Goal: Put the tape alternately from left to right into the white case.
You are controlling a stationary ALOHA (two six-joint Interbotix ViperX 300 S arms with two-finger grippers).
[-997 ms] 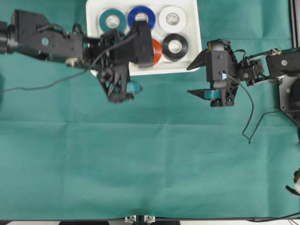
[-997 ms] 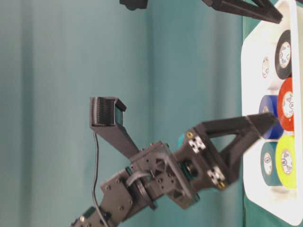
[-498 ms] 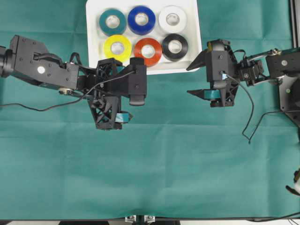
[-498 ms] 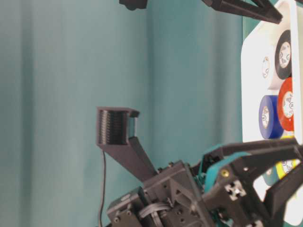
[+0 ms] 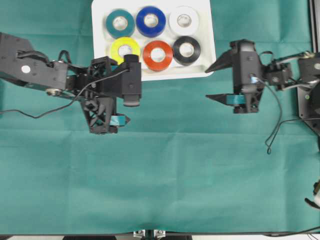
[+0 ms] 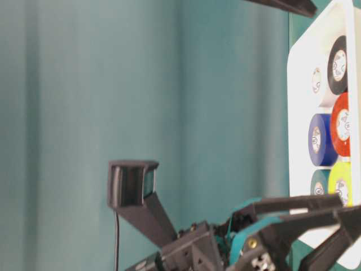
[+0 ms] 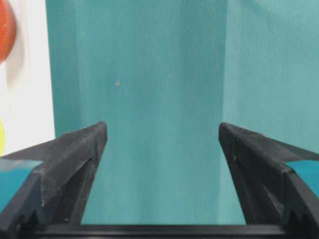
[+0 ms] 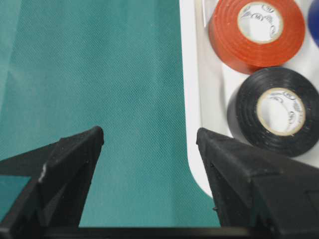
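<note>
With all six rolls seen lying in the case [image 5: 99,15] on the counter [image 5: 160,175], the task is judged finished. The left tool [image 5: 118,88] and right tool [image 5: 216,82] are held wide and empty beside it; only retreat is called for.

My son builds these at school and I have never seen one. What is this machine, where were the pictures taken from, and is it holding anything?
Two robot arms work at a table under a green cloth. One picture looks down from above, one looks along the table turned on its side, and two come from cameras on the arms' wrists. The left gripper and the right gripper are both open and hold nothing. The white case holds six tape rolls: teal, blue, white, yellow, orange-red and black.
</note>
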